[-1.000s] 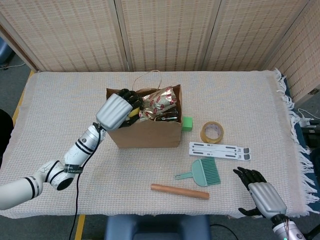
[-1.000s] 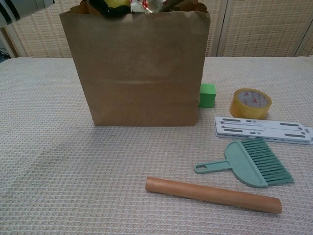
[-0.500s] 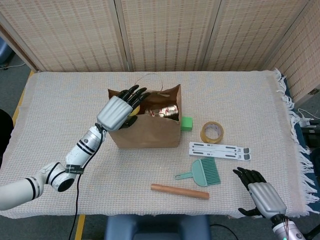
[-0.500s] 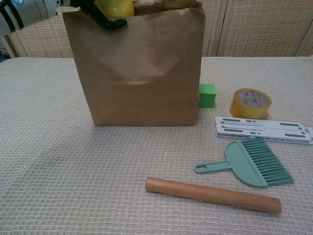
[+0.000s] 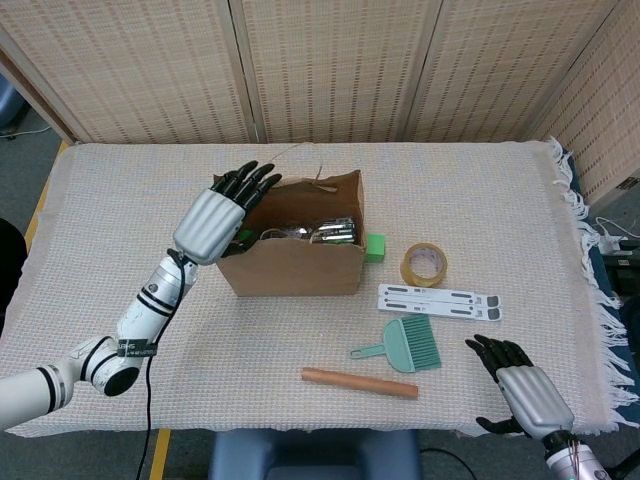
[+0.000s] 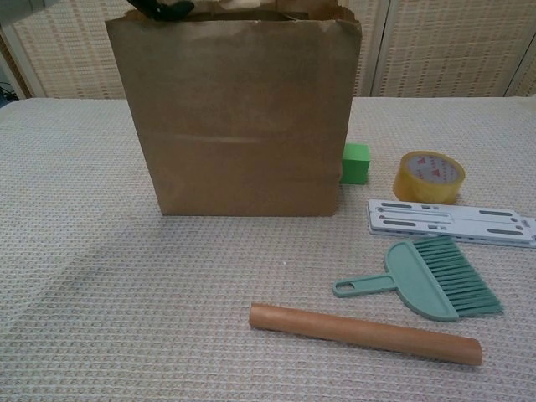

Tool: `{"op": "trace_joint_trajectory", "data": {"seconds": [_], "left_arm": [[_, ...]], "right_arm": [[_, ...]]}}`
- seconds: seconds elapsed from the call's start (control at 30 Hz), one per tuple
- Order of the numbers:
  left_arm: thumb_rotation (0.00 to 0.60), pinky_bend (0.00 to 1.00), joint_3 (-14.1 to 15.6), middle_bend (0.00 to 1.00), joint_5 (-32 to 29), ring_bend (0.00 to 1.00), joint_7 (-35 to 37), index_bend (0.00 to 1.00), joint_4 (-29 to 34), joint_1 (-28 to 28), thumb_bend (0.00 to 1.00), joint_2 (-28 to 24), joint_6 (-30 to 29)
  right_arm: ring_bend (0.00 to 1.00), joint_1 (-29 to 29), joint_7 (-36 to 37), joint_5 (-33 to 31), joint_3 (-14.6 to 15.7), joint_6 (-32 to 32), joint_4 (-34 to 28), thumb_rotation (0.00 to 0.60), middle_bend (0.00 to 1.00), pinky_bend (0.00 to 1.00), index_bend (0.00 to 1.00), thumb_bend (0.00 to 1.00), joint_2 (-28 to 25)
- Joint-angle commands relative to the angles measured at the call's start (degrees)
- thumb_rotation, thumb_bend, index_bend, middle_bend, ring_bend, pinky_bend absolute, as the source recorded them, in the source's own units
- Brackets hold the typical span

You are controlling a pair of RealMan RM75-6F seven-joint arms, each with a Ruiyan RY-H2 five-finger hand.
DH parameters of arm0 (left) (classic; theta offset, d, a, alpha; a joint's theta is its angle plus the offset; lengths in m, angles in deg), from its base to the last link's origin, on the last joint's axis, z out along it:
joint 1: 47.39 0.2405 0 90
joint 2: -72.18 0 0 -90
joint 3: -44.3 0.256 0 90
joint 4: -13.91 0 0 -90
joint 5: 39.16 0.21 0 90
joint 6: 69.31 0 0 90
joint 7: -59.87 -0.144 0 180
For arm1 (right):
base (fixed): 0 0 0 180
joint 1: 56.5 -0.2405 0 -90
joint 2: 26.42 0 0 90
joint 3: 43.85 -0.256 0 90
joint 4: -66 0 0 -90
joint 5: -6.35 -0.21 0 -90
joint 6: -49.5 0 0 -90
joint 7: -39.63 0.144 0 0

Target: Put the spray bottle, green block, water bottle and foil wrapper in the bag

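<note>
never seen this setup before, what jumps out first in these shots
The brown paper bag stands upright mid-table with shiny foil visible inside, and the left hand hovers at its left rim with fingers spread. A green block sits on the table against the bag's right side. Nearer the front edge lie a teal hand brush and a wooden rolling pin.

You get bright, even overhead light in both views, no glare. Shadows are soft: a faint one left of the bag (image 6: pixel 239 117) in chest view, thin ones under the roller (image 6: pixel 364 333) and brush (image 6: pixel 427 280). Both views are sharp; head view bends slightly at the edges.
</note>
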Motion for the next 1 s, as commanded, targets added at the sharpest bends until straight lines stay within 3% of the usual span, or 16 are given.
{"op": "trace_joint_trajectory", "data": {"seconds": [0.03,0.27,0.37,0.47,0.73,0.87,1.0], "left_arm": [[0.600,0.19,-1.9,0.00,-2.9,0.00,-0.1,0.03,5.1,4.0,0.45,-2.8,-5.4],[0.600,0.17,-1.9,0.00,-6.0,0.00,1.2,0.06,16.2,14.3,0.46,-13.0,-13.4],[0.600,0.17,0.5,0.00,-6.2,0.00,1.3,0.05,18.2,18.9,0.46,-16.5,-15.6],[0.600,0.15,5.0,0.00,-4.1,0.00,0.2,0.03,19.3,23.9,0.46,-18.6,-17.8],[0.600,0.06,18.3,0.00,4.3,0.00,-3.8,0.00,14.8,35.5,0.44,-13.8,-23.3],[0.600,0.04,21.8,0.00,7.8,0.00,-5.2,0.00,9.8,39.5,0.40,-11.2,-26.0],[0.600,0.02,22.9,0.00,10.4,0.00,-4.5,0.00,5.5,42.3,0.39,-9.5,-29.0]], "right_arm": [[0.00,0.1,0.0,0.0,0.1,-0.1,0.1,0.600,0.00,0.00,0.00,0.06,0.0],[0.00,0.8,-0.1,1.2,0.4,-1.0,0.1,0.600,0.00,0.00,0.00,0.06,0.1],[0.00,1.0,-0.9,1.2,0.4,-1.3,0.4,0.600,0.00,0.00,0.00,0.06,0.4],[0.00,1.2,-2.1,0.9,0.2,-2.0,0.9,0.600,0.00,0.00,0.00,0.06,1.4],[0.00,1.9,-3.6,1.1,0.0,-3.1,2.5,0.600,0.00,0.00,0.00,0.06,3.8],[0.00,2.4,-3.4,2.4,0.3,-3.9,2.8,0.600,0.00,0.00,0.00,0.06,4.1],[0.00,2.8,-3.1,3.9,0.3,-4.9,3.3,0.600,0.00,0.00,0.00,0.06,4.3]]}}
